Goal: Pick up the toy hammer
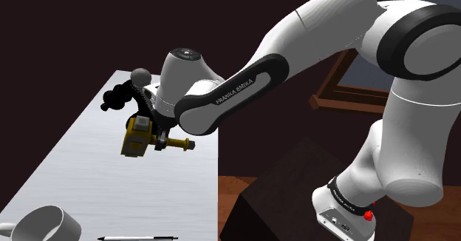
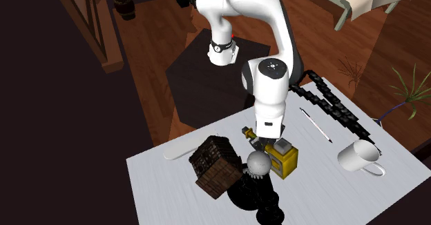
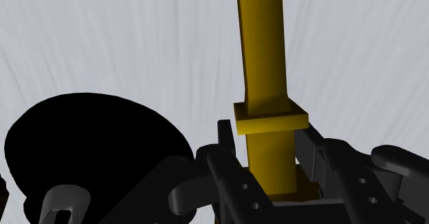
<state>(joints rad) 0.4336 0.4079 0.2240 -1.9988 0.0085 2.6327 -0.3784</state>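
**Supervisor:** Report pincer state and target position.

**Operator:** The pincer (image 3: 267, 146) is around the toy hammer's handle but not yet closed on it. In the wrist view I see both black fingers (image 3: 223, 162) beside the yellow handle, one on each side, with a gap at the left one. The hammer therefore lies directly between the jaws, offset toward the right finger.

**Supervisor:** Long axis?

**Operator:** The handle runs crosswise to the closing direction. In the shoulder view the blocky yellow-and-dark head points toward that view's left and the dark-tipped handle end toward its right, above the pale worktop (image 1: 89, 173). I judge that the move after closing is a straight rise. I expect little swing (the grasp will sit on the handle close beside the head).

**Supervisor:** What remains unconfirmed?

**Operator:** I cannot tell whether the hammer is clear of the worktop. In the second exterior view the head lies just beside a grey ball (image 2: 257, 163) atop a black object and near a brown crate (image 2: 215, 165); contact there is hard to read. In the wrist view the handle's far end runs out of frame, and I cannot identify a black round shape (image 3: 96, 147) beside the fingers.
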